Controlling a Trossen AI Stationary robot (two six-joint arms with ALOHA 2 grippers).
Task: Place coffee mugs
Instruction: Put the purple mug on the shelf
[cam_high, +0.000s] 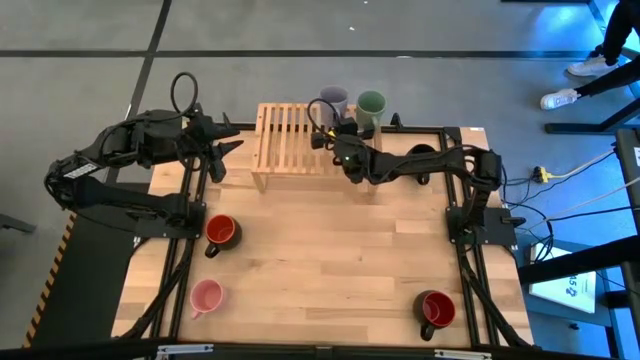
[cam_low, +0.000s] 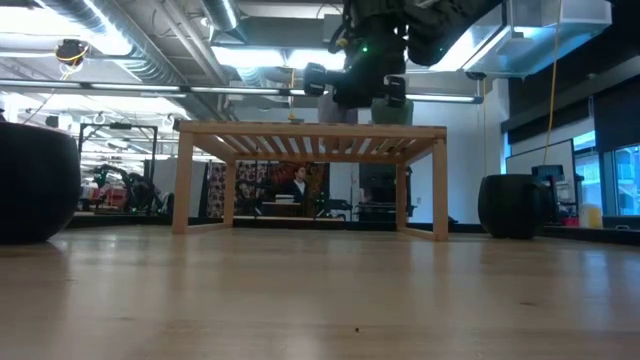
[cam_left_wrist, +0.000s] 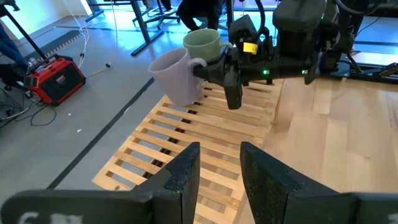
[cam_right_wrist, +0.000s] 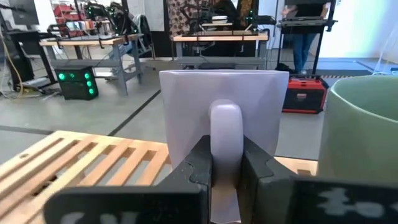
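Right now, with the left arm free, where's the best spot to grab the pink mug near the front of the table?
Probably the handle. The pink mug stands upright with its mouth open to the top, and its handle sticks out toward the table's front edge. Coming down from above with the left gripper, fingers either side of that handle, looks simplest. The rim is a fallback: one finger inside, one outside.

Grey floor (cam_high: 300, 25) surrounds the wooden bench (cam_high: 330, 260). Ceiling ducts (cam_low: 120, 40) and strip lights hang overhead; workbenches (cam_right_wrist: 93, 43) and what may be a red generator (cam_left_wrist: 59, 78) stand beyond.
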